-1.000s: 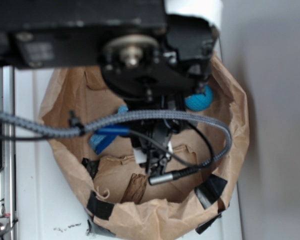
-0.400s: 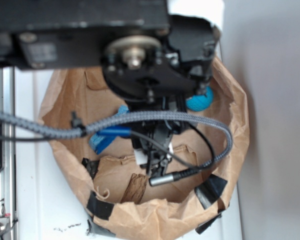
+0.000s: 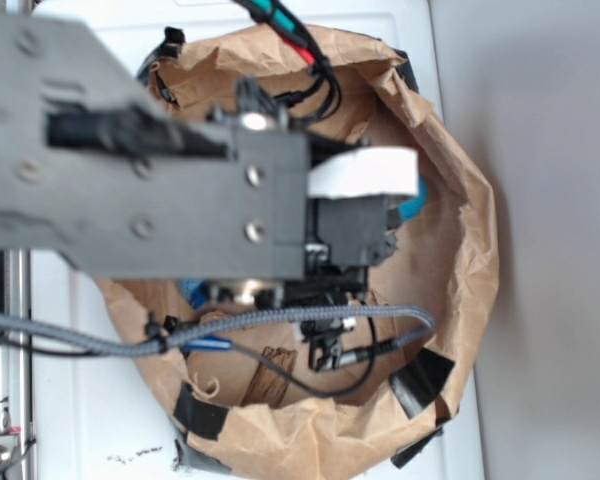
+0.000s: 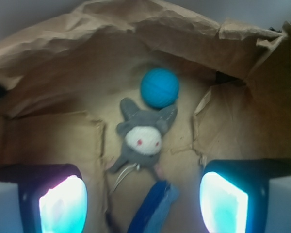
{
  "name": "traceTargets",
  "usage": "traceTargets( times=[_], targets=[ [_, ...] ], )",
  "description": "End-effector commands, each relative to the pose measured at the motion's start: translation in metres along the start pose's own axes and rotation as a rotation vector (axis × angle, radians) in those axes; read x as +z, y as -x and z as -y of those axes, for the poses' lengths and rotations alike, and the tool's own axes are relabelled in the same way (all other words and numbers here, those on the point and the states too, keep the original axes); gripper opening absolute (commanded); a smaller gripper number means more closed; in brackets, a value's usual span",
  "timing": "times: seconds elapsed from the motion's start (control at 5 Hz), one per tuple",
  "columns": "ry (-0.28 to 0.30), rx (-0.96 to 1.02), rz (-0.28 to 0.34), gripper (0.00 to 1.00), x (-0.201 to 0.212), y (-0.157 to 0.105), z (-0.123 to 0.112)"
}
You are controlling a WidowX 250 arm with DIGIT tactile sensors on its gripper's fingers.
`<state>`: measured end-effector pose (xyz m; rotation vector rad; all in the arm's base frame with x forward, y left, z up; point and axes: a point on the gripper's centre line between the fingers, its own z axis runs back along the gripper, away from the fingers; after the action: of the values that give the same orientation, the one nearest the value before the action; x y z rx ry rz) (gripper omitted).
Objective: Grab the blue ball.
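Crumpled brown paper bag point(image 4: 150, 29) surrounds a round teal-blue ball point(image 4: 159, 87) touching a grey plush toy point(image 4: 141, 138); jaws spread wide, empty.

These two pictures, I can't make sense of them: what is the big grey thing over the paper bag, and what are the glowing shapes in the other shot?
The grey thing is a robot arm, seen from above by a fixed outside camera. It reaches into a crumpled brown paper bag that serves as a bin. The other picture comes from a small camera on the arm's wrist, looking down into the bag. The two glowing shapes at the bottom are the fingers of its claw, spread wide with nothing between them. Below lie a blue ball, a grey plush toy touching it, and a blue strip-like object I cannot identify. The ball is what it should pick up; nothing is held yet.
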<state>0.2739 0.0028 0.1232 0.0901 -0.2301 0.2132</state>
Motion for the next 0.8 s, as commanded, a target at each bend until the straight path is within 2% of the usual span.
traceTargets(
  times=[0.0,0.2,0.4,0.6],
  targets=[
    [-0.017,0.004,0.022,1.0,-0.042,-0.019,-0.005],
    [-0.019,0.052,0.005,1.0,-0.044,-0.035,-0.01],
    [-0.009,0.134,0.051,1.0,-0.046,-0.044,-0.02],
    [0.018,0.194,0.101,1.0,-0.052,-0.058,-0.021]
  ],
)
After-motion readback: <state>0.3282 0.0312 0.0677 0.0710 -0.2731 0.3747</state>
